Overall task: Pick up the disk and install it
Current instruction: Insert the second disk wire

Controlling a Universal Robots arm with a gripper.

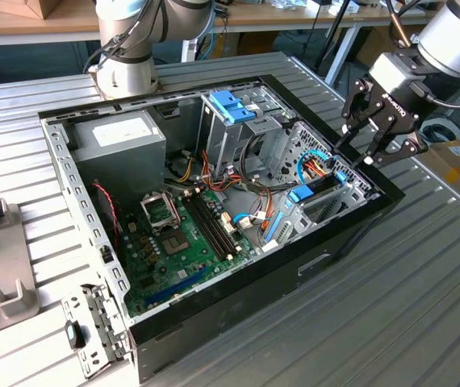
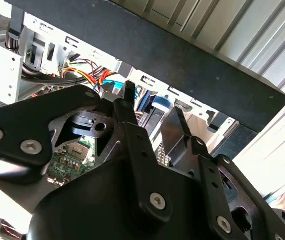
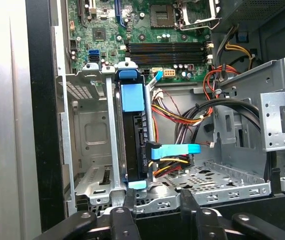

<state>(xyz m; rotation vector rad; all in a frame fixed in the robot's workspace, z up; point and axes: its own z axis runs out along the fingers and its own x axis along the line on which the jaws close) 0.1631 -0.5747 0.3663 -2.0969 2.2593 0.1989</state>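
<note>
while the gripper [image 1: 357,150] hovers over the corner of the open computer case [image 1: 311,258] at the exterior view's right, its fingers [image 3: 128,199] are spread apart and hold nothing. just below them the disk [image 3: 132,135] stands on edge in the metal drive cage [image 3: 90,150], with its light-blue frame visible.

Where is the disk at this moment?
The disk stands on edge in the drive cage at the case's corner on the exterior view's right, beside the cable bundle, just below the open gripper.
</note>
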